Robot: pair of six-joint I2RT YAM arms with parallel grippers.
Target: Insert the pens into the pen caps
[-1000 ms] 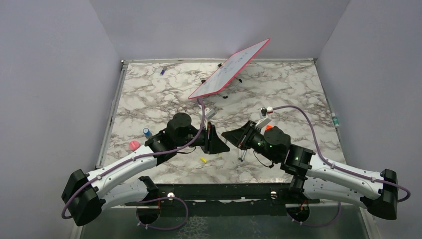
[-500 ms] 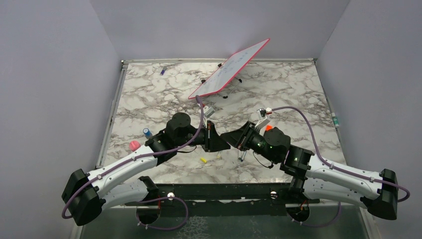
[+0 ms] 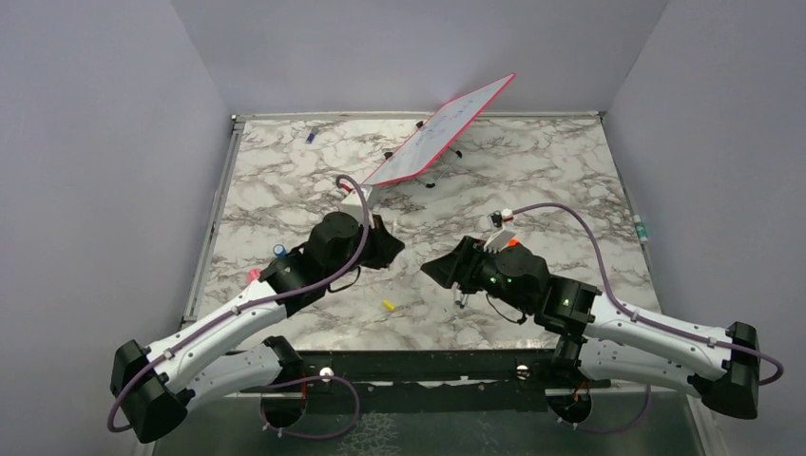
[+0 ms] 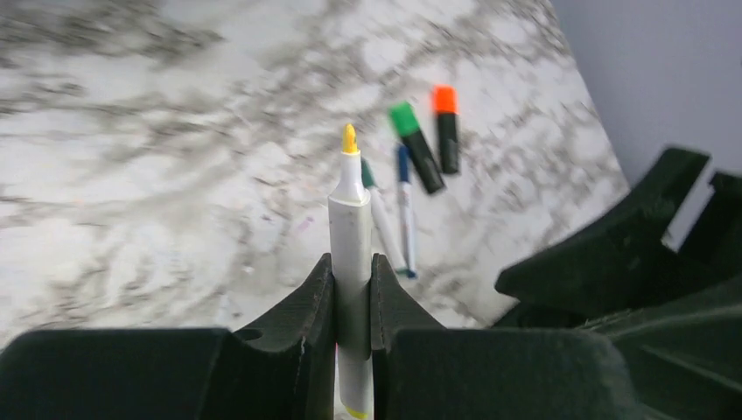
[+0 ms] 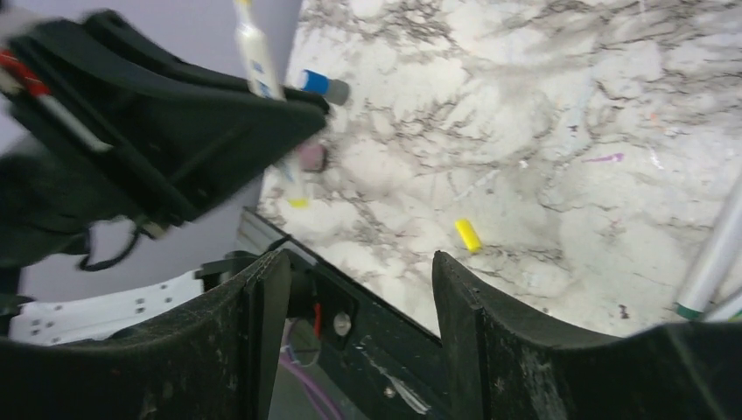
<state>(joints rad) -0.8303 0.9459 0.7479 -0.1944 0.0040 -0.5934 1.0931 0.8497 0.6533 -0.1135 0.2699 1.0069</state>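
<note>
**Left gripper pinches a bare yellow-tipped pen; right gripper stands spread and empty.**

In the left wrist view, the left gripper (image 4: 353, 273) is pressed tight on the white barrel of a yellow-tipped pen (image 4: 350, 206), which stands upright at mid-frame over the marble table (image 4: 131, 175). More pens lie on the table at upper right: a green-ended highlighter (image 4: 416, 147) just beside an orange-ended highlighter (image 4: 447, 129), and below them a blue-ended pen (image 4: 404, 210) alongside a green-ended pen (image 4: 378, 219). In the right wrist view, the right gripper (image 5: 359, 262) has its jaws apart with nothing between them. A yellow cap (image 5: 468, 235) lies alone right of centre, and a blue cap (image 5: 313, 82) lies near the top. From above, the grippers face each other, apart, at mid-frame, with the yellow cap lower and between them.
</note>
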